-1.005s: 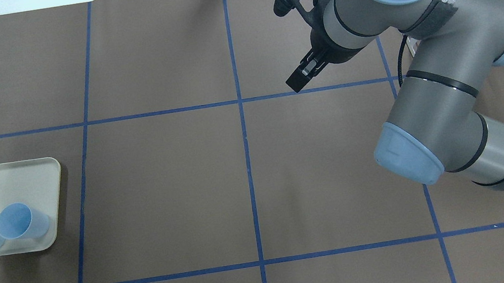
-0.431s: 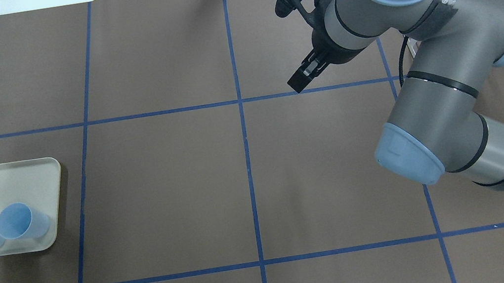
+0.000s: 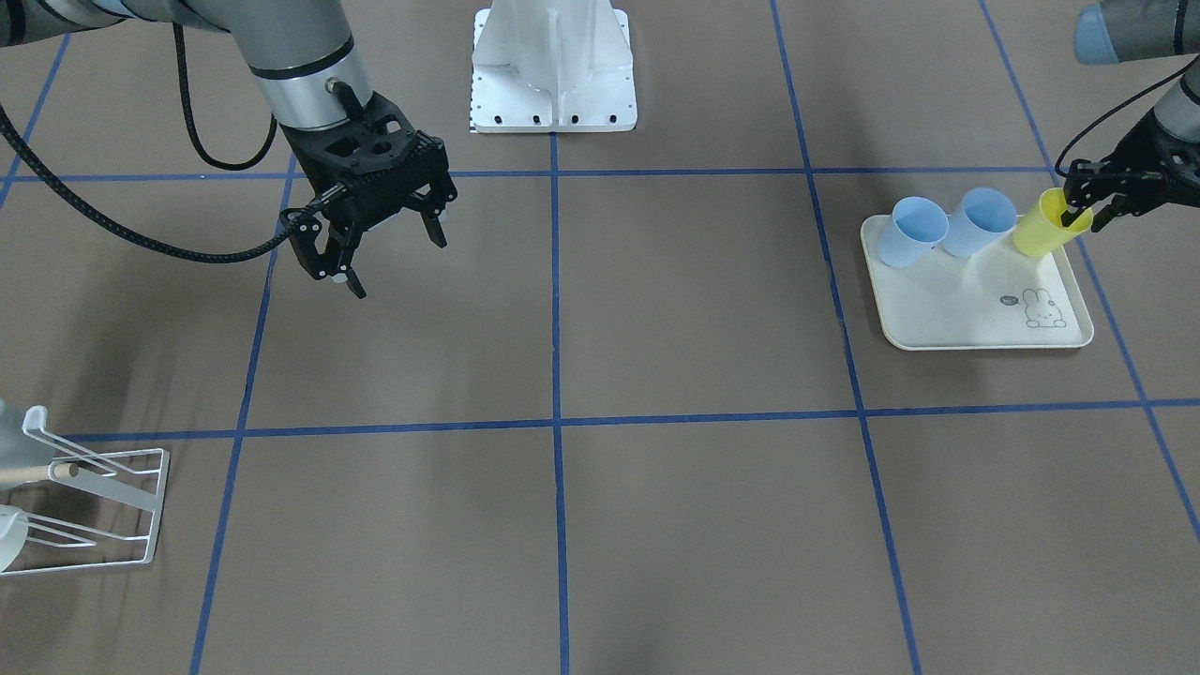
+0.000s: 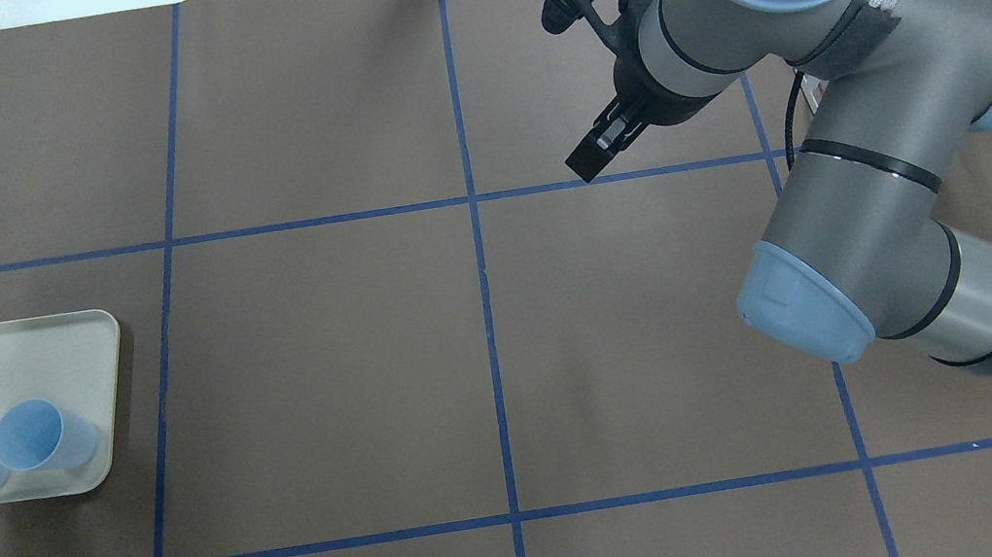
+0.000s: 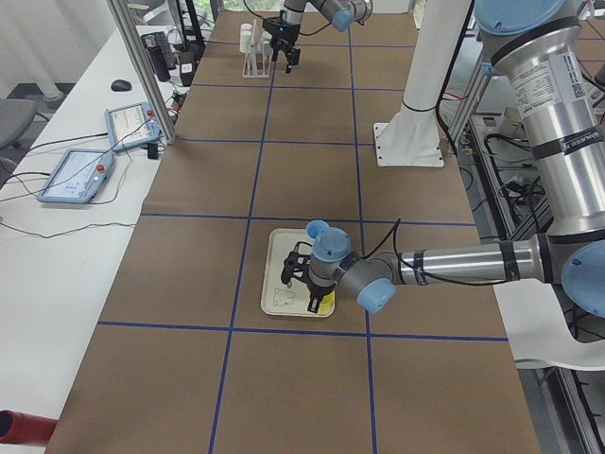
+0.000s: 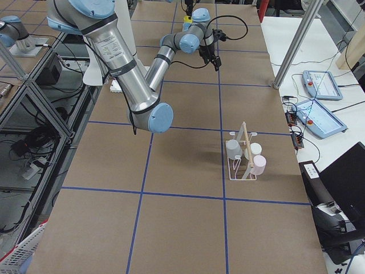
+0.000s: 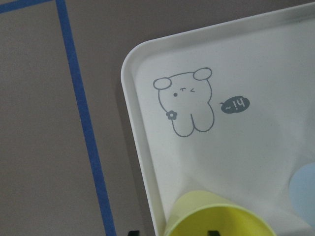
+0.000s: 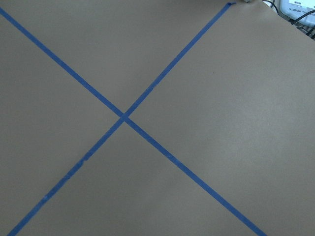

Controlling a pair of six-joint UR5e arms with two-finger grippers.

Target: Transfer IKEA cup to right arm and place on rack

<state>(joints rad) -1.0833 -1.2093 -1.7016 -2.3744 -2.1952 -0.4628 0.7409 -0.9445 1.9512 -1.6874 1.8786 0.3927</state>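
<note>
Yellow cup (image 3: pixel 1039 234) lies tilted at a corner of the cream tray (image 3: pixel 975 343), at the robot's left end of the table (image 3: pixel 675 319). Its mouth is turned toward the left gripper (image 3: pixel 1081 214), and its side is just beside two blue cups (image 3: pixel 980 225) that lean the same way. The left gripper's jaws stand partly apart astride the cup's wall, one fingertip inside the mouth and one outside. In the left wrist view a strip of tray rim shows between the outer fingertip and the wall, so the cup is not clamped. The right gripper (image 3: pixel 394 262) hangs above the table in the robot's right half, well apart from the tray, with its jaws spread wide and nothing between them (its own camera sees mostly the table surface and crossing blue tape (image 8: pixel 123 117)). The white wire rack (image 6: pixel 242 157) stands at the table's right end, toward the operators' edge, with pale cups (image 6: pixel 258 164) on it.
</note>
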